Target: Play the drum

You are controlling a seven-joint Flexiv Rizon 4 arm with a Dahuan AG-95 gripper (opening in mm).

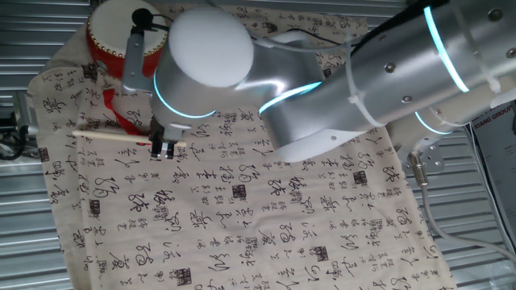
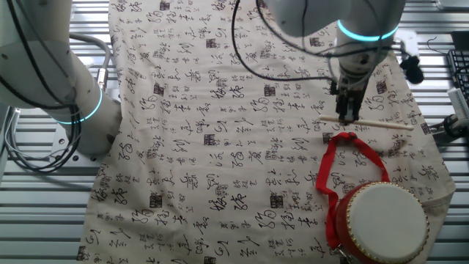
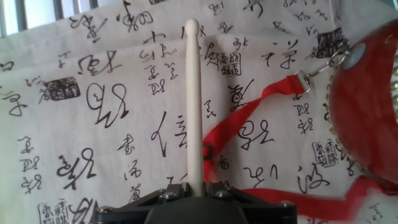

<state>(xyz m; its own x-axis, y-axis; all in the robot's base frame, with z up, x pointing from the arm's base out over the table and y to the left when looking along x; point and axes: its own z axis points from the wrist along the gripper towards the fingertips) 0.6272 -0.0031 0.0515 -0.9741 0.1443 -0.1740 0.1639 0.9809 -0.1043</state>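
Covering the slatted metal desk (image 1: 24, 242): a cream cloth (image 1: 242, 217) printed with black calligraphy, lying under everything in play.

Sitting at a far corner of the cloth: the drum (image 2: 381, 220), red-bodied, cream head facing up, with its red strap (image 2: 333, 169) looping out across the cloth toward the stick (image 2: 366, 122). Showing again at the other cloth corner in the opposite fixed view: the drum (image 1: 121, 36), clear of the arm.

Held level above the cloth just beyond the strap's loop from the drum: the stick, long axis running crosswise to the line from drum to end effector, so side-on to the drum rather than pointing at it.

Reaching down onto the stick toward its butt end: the end effector (image 2: 346, 116), fingers straddling it. Appearing in the hand view: the stick (image 3: 194, 99) rising straight out from between the fingers, rounded tip farthest away, with the drum (image 3: 367, 106) off to one side. Looking clenched on the stick, judging by how snugly the fingers are flanking it, though the contact itself is hard to see.

Standing apart from the end effector: the drum, with only the strap between them.

Judging the coming move: carrying the stick over the strap toward the drum, and tilting it so the tip comes down on the cream head rather than the rim.
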